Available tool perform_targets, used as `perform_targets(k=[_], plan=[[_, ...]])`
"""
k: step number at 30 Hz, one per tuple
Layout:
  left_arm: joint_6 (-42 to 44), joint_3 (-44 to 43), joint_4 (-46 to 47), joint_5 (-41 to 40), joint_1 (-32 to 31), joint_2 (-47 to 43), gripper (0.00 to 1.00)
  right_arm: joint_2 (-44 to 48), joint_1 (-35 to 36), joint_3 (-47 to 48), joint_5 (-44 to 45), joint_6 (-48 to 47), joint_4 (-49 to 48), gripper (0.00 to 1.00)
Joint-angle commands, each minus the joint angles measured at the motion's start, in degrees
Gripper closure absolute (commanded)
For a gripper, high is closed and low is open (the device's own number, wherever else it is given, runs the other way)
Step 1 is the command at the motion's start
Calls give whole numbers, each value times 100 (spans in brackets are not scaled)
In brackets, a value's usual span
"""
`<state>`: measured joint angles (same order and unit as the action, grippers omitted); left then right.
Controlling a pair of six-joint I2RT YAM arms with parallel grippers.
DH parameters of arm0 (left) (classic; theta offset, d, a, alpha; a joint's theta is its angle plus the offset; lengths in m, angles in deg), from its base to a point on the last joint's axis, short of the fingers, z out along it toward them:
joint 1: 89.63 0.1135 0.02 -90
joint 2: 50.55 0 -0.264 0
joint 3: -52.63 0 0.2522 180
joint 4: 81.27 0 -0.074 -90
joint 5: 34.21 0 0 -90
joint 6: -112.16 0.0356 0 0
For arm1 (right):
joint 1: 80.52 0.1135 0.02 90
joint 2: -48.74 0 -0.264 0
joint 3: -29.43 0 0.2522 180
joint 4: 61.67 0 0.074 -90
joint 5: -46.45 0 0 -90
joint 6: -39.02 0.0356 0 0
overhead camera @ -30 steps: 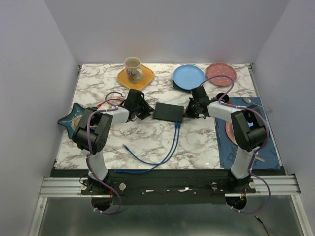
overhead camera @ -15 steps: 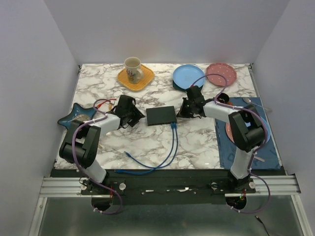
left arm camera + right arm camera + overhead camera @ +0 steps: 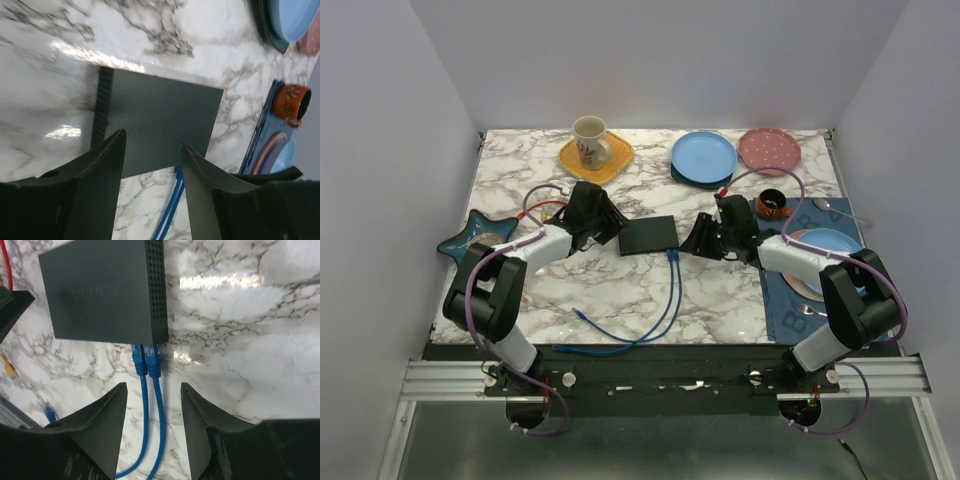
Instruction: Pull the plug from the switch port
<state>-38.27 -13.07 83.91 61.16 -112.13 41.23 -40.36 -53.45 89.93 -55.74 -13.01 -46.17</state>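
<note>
Both arms' jaws stand open and empty; the two blue plastic plugs (image 3: pixel 148 359), seated side by side in the flat matte-black rectangular box (image 3: pixel 100 290), look stiff, best pinched by their bodies.

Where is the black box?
In the top view, the black box lies mid-table between the left gripper and the right gripper, blue cables leaving its near edge.

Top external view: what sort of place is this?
Probably a robot test cell: plain walls box in a marble-look table, the arms mount on an aluminium rail, plates lie near a black switch box.
</note>
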Motion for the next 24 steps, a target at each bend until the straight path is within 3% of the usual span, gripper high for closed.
perform_targets(k=[1,10,24], plan=[[31,9,852,1176,-228,480,44,-169,18,-384,-670,314,-979,46],[-66,35,1231,1564,-246,911,48,-599,-184,-1061,-1286,1062,-2518,48],[-163,79,1143,1423,-246,1219,50,-1241,-562,-1159,-1524,1379,-3276,54]])
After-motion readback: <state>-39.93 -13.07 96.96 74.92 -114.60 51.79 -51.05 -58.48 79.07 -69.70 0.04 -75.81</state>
